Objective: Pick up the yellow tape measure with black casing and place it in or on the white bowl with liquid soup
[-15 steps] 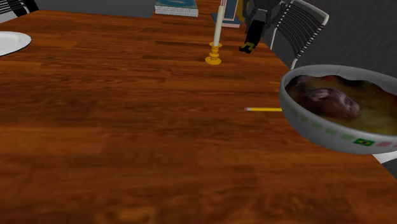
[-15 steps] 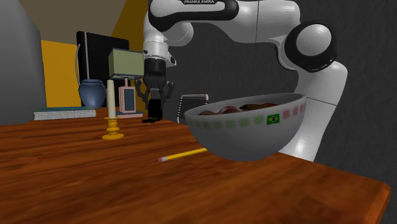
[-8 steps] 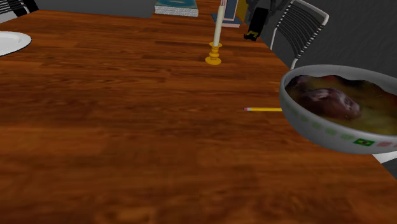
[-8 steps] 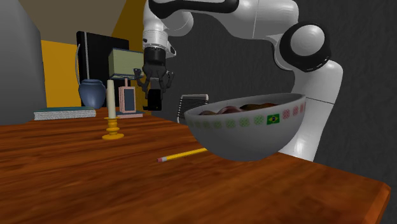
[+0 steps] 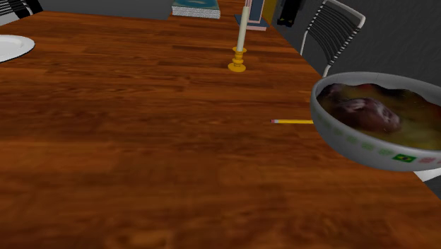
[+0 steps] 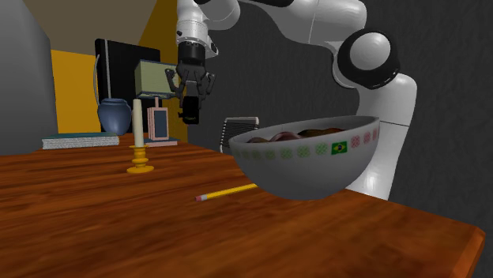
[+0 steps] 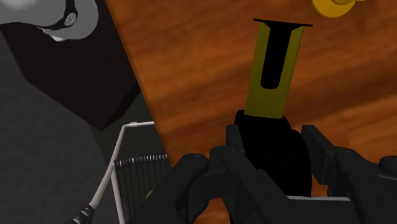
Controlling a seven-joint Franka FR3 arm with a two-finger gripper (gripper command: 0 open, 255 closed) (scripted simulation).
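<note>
jaws: pinching the black casing of the tape measure [image 7: 275, 95], yellow tape sticking out past the fingertips | gripper [image 6: 190, 101]: hangs in the air above the far edge of the wooden table [image 6: 95, 221] | bowl [image 6: 308, 162]: holds soup, well apart from the tape measure

Brown wood-grain worktop [image 5: 141, 155]. White candle [image 5: 242, 28] upright in yellow holder [image 5: 237, 66], nr far edge. Yellow pencil [image 5: 292, 122], pink eraser end, lying flat on worktop. White plate [image 5: 13, 47] at shoulder view's left edge. Book stack [image 5: 196, 10] at far end, blue vase [image 6: 114, 115] just behind. Slat-back chair [image 5: 332, 28] beside worktop.
</note>
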